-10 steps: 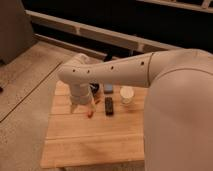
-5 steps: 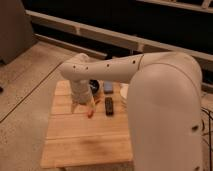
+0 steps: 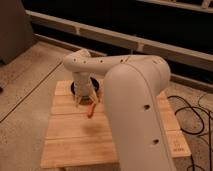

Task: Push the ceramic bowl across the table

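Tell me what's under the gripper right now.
The gripper hangs over the planks in front of the ceramic bowl near the far edge of the table; only its dark rim shows. An orange object lies just in front. The bowl's inside is covered by the gripper.

table point(image 3: 75, 145): wooden planks | on it: ceramic bowl point(image 3: 74, 88), orange item point(image 3: 90, 111) | gripper point(image 3: 84, 100): over table, in front of bowl
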Action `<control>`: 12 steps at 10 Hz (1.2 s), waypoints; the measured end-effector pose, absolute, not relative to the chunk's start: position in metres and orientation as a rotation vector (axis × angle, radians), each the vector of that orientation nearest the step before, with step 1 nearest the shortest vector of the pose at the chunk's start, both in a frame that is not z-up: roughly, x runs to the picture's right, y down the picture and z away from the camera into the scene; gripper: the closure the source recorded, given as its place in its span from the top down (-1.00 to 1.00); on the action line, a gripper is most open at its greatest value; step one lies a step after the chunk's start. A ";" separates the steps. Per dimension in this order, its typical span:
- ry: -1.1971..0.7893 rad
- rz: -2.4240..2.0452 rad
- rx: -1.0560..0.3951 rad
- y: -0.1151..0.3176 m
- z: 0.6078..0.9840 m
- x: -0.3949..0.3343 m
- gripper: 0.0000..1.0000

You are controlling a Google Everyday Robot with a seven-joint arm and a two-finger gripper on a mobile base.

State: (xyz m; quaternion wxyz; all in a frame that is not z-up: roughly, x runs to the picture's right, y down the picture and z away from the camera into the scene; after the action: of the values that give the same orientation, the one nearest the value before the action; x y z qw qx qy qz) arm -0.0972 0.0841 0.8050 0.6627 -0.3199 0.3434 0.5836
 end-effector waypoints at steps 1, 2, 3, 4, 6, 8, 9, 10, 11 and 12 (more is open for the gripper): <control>0.789 1.312 -0.748 0.083 0.817 -0.100 0.30; 0.784 1.322 -0.789 0.081 0.834 -0.103 0.30; 0.765 1.338 -0.820 0.078 0.843 -0.104 0.30; 0.724 1.367 -0.870 0.072 0.857 -0.101 0.30; 0.665 1.378 -0.913 0.059 0.877 -0.089 0.30; 0.660 1.333 -0.971 0.060 0.886 -0.079 0.30; 0.691 1.229 -1.028 0.071 0.887 -0.075 0.30; 0.708 1.164 -1.049 0.075 0.884 -0.074 0.30; 0.718 1.117 -1.070 0.076 0.878 -0.068 0.30; 0.729 1.087 -1.084 0.078 0.873 -0.063 0.30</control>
State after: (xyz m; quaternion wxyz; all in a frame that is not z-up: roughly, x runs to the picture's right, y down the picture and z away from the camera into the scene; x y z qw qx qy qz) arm -0.0628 0.0782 0.8732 0.6602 -0.4791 0.3222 0.4804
